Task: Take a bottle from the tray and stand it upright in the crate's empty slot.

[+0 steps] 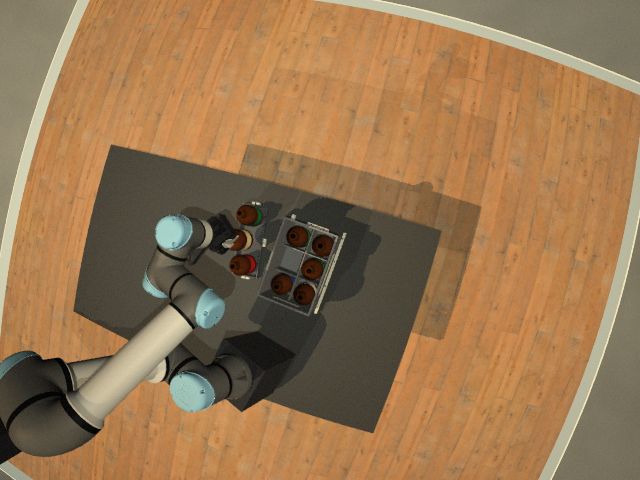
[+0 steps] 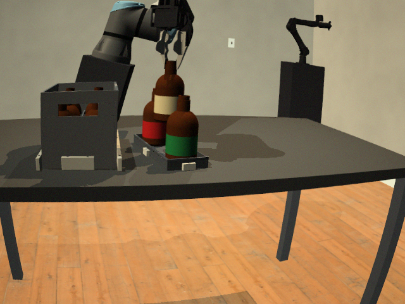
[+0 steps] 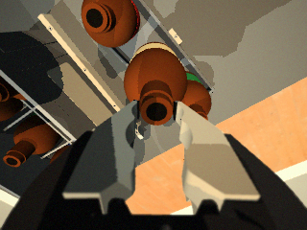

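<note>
My gripper (image 1: 231,240) (image 2: 169,60) (image 3: 155,102) is shut on the neck of the cream-labelled bottle (image 1: 242,239) (image 2: 167,98) (image 3: 155,74). It holds the bottle upright, lifted a little above the tray (image 2: 176,162). A red-labelled bottle (image 1: 241,264) (image 2: 152,129) (image 3: 107,19) and a green-labelled bottle (image 1: 249,214) (image 2: 181,139) (image 3: 198,96) stand in the tray. The grey crate (image 1: 329,266) (image 2: 78,130) stands beside the tray and holds several brown bottles. Its one empty slot (image 1: 292,258) is in the middle of the row nearest the tray.
The arm's dark base block (image 2: 104,73) stands behind the crate. A second small arm on a black pedestal (image 2: 300,91) stands beyond the table at the back right. The dark table (image 2: 294,153) reaches out to the right of the tray.
</note>
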{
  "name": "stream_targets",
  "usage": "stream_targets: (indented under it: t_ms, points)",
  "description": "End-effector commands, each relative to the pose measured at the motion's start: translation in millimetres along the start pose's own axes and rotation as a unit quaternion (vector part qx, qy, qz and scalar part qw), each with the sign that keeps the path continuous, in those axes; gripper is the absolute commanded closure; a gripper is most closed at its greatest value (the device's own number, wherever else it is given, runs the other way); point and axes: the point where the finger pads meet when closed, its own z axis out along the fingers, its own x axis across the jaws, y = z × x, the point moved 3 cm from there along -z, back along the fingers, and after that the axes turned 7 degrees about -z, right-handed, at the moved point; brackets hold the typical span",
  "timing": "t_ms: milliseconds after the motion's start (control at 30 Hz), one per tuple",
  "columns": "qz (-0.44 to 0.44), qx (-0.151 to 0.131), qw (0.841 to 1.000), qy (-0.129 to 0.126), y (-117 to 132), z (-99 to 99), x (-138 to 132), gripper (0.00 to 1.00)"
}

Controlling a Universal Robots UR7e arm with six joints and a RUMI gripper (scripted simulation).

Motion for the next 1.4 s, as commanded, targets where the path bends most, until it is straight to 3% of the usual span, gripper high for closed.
stream_targets:
  t_ms: [0,1367]
  points:
    - [0.000,-0.001,1.000,0.000,0,-0.7,0,1.00]
    - [0.000,-0.001,1.000,0.000,0,-33.1,0,1.00]
